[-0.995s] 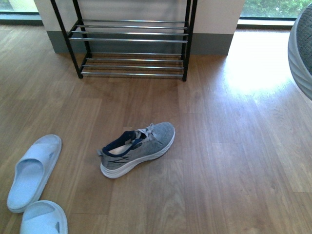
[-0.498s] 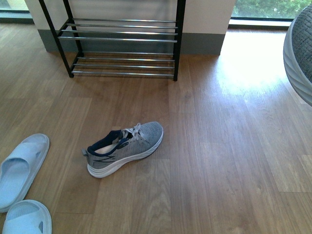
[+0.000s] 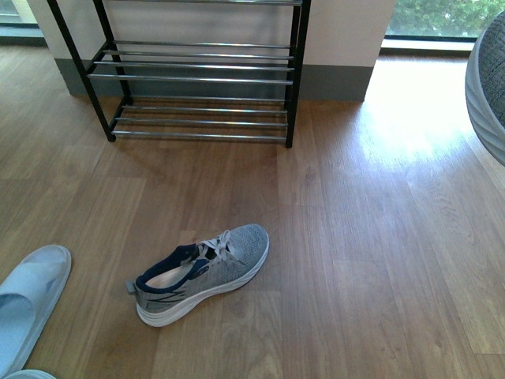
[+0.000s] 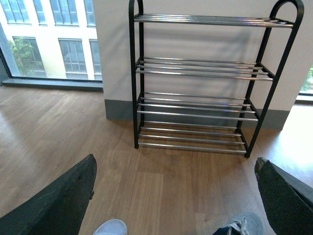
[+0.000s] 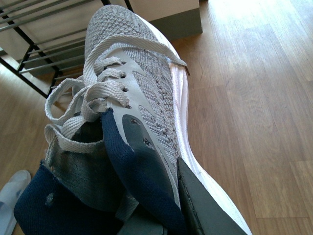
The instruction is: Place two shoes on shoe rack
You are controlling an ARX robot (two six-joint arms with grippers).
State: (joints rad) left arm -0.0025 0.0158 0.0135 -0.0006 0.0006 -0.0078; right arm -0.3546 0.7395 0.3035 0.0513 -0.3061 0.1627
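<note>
One grey knit sneaker (image 3: 201,274) lies on its sole on the wood floor, toe pointing toward the shoe rack (image 3: 189,75), a black frame with chrome bars against the wall. The second grey sneaker (image 5: 142,83) hangs in the air with my right gripper (image 5: 161,196) shut on its collar: one dark finger (image 5: 205,210) is outside, the other inside the navy lining. Its ribbed white sole (image 3: 489,87) shows at the front view's right edge. My left gripper (image 4: 171,205) is open above the floor, facing the rack (image 4: 195,68), with nothing between its fingers.
A pale blue slide (image 3: 28,304) lies at the lower left, with a sliver of a second one at the bottom edge. Windows flank the wall behind the rack. Bare wood floor lies between the floor sneaker and the rack.
In the front view the rack and the floor sneaker have shifted lower, and the slides have slid toward the lower-left edge. The held sneaker's sole stays at the right edge.
</note>
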